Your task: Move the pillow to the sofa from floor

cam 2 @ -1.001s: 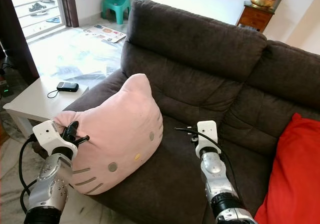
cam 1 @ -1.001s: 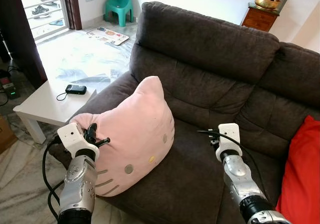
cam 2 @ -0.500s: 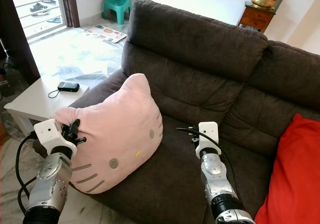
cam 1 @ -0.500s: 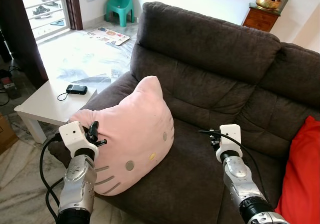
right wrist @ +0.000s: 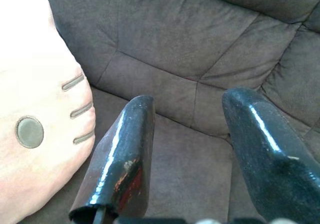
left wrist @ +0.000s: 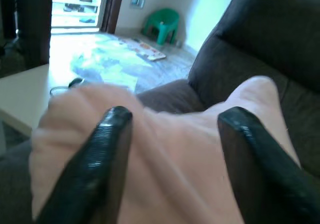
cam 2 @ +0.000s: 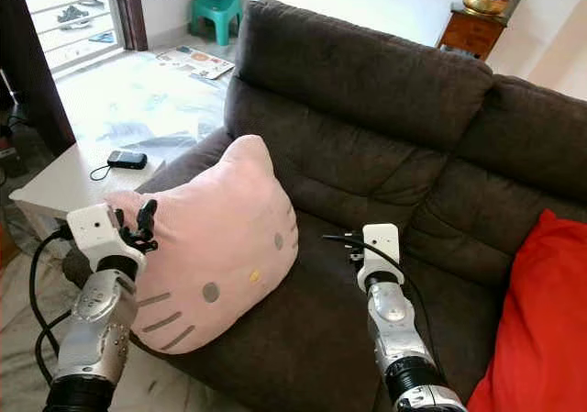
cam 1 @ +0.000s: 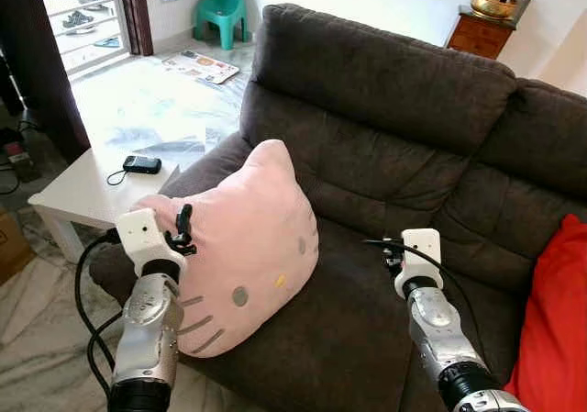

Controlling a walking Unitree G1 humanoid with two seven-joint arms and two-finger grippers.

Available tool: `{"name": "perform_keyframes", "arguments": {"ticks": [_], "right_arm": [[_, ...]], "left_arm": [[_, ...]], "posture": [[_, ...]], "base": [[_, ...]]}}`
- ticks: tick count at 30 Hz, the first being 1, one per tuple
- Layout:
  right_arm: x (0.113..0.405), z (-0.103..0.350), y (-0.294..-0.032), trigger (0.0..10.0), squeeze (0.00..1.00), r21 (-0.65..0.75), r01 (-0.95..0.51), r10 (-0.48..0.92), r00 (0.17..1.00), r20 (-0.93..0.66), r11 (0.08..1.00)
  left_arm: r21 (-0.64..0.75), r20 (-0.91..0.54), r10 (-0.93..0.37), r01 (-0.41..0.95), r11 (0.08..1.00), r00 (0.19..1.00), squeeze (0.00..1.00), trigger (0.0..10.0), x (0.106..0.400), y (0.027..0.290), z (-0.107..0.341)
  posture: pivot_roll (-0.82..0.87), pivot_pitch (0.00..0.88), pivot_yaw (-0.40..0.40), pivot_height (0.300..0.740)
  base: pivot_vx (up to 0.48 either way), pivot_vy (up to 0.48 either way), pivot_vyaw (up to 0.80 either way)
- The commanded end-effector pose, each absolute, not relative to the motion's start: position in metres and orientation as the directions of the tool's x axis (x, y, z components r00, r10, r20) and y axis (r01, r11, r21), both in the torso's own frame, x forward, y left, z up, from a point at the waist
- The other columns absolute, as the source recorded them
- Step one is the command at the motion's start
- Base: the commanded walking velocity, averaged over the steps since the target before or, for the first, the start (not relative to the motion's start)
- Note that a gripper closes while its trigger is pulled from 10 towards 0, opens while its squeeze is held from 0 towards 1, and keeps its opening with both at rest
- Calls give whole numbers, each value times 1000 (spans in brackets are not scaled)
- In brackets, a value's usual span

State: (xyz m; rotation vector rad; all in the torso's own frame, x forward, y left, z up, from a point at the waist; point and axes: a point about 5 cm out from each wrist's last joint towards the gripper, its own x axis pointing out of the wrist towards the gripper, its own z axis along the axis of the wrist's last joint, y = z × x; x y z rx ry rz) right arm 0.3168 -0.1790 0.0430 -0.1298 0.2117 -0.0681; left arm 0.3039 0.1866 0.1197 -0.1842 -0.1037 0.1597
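The pink cat-face pillow [cam 1: 248, 247] rests on the sofa [cam 1: 385, 128] seat; the left tool [left wrist: 170, 121] (fingers apart) brackets its edge, the right tool [right wrist: 187, 114] gapes beside it. Next: withdraw.

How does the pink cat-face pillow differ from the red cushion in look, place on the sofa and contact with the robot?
The pink cat-face plush pillow carries stitched eyes, nose and whiskers; the plain red cushion has no markings. The pink pillow stands at the sofa's left end, leaning by the armrest; the red cushion sits at the right end. The left claw is at the pink pillow's edge; neither claw is near the red cushion. Both rest on the dark brown fabric sofa.
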Motion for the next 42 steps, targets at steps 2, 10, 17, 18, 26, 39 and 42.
{"name": "perform_keyframes", "arguments": {"ticks": [2,10,17,18,26,39,42], "right_arm": [[317,46,-184,10000,0,-121,78,-100,978,-186,990],[309,49,-190,10000,0,-71,139,-146,984,-101,988],[297,36,-193,10000,0,-33,178,-181,974,-134,984],[292,29,-194,10000,0,-18,193,-194,969,-154,981],[285,26,-191,10000,0,36,165,-159,978,-132,986],[267,12,-200,10000,0,73,185,-171,972,-161,980],[267,9,-200,10000,0,110,212,-189,963,-191,971]], "left_arm": [[-130,121,133,-117,985,984,1000,10000,303,178,126],[179,148,-4,-22,984,989,0,10000,296,173,121],[286,141,-37,-5,958,989,0,10000,288,169,116],[303,127,-65,23,953,990,0,10000,284,165,110],[197,42,29,-37,980,999,0,10000,276,174,81],[242,61,19,-33,970,998,0,10000,273,173,76],[257,57,16,-30,966,998,0,10000,275,173,75]], "posture": [[148,0,-142,740],[146,0,-138,740],[145,0,-138,740],[148,0,-138,740],[138,0,-139,740],[137,0,-129,740],[157,0,-112,740]], "base": [[0,0,0],[0,0,0],[0,0,0],[0,0,0],[0,0,0],[0,0,0],[0,0,0]]}}
